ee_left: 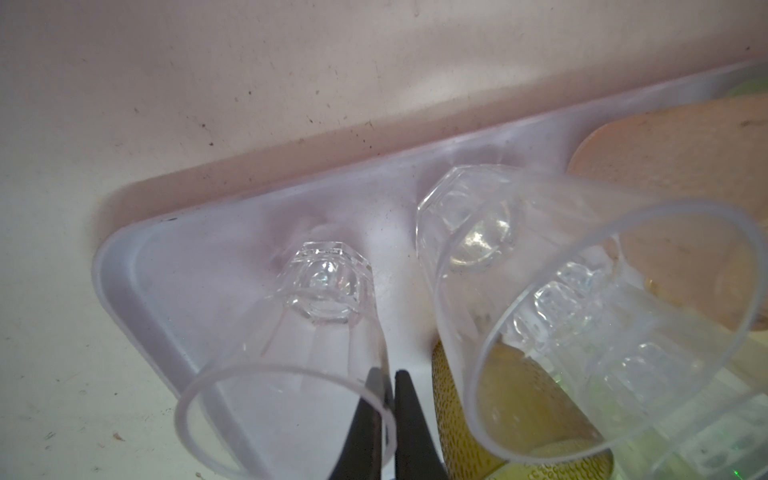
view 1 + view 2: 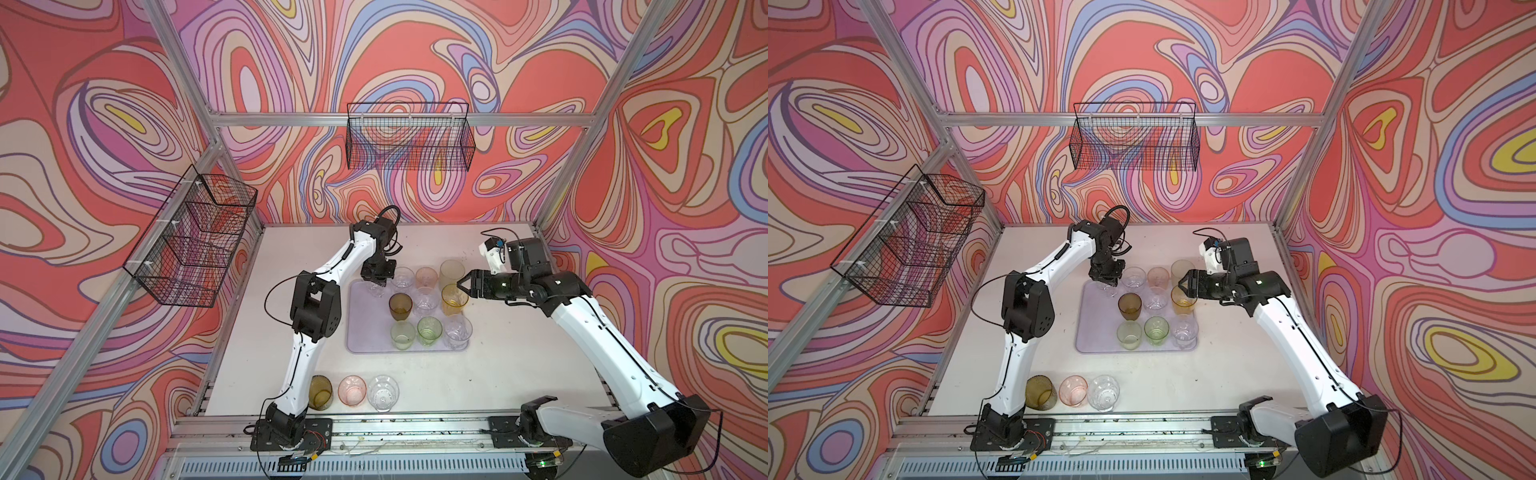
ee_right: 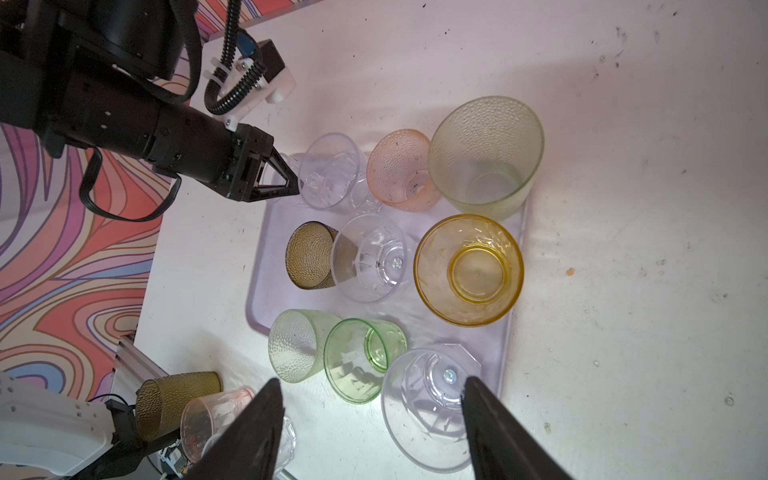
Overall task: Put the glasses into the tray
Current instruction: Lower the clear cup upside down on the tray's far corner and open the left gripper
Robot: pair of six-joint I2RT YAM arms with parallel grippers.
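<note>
Showing the white table [image 2: 519,374] and, at its middle, the lilac tray [image 2: 365,332], whose right two-thirds are crowded with upright glasses. The left arm [image 2: 316,307], beside the tray's left edge, cuts off part of a loose olive-brown glass [image 2: 321,392]. This, a loose pink glass [image 2: 352,390] and a loose clear glass [image 2: 382,393] stand in a row on the table, well apart from the tray's near edge.

On the tray:
- The tall pale yellow-green glass [image 3: 486,153] is at the far right corner; whether its base sits wholly inside the rim cannot be told.
- The yellow glass [image 3: 468,268] is at the middle of the right edge.
- Across the rest stand the textured pink glass [image 3: 399,166], tray olive-brown glass [image 2: 400,306], pale green glass [image 2: 402,334], bright green glass [image 2: 429,330], far clear glass [image 2: 402,277], middle clear glass [image 2: 424,301] and near-right clear glass [image 2: 457,331].

The right gripper [image 2: 462,290] hangs over the tray's right edge, just beside the yellow glass. Its fingers [image 3: 257,432], cut off by the border of the right wrist view, are spread wide and grip nothing.

The left gripper [image 2: 377,286] stands over the tray's far left corner and hides the rim of the held clear glass [image 1: 316,299] in both top views. In the left wrist view its fingers [image 1: 409,428] are pressed together on that glass's wall, one inside the rim and one outside. Whether the base rests on the tray floor cannot be told.

Raised characters [image 1: 540,473] low on the tray olive-brown glass are too blurred to read.
</note>
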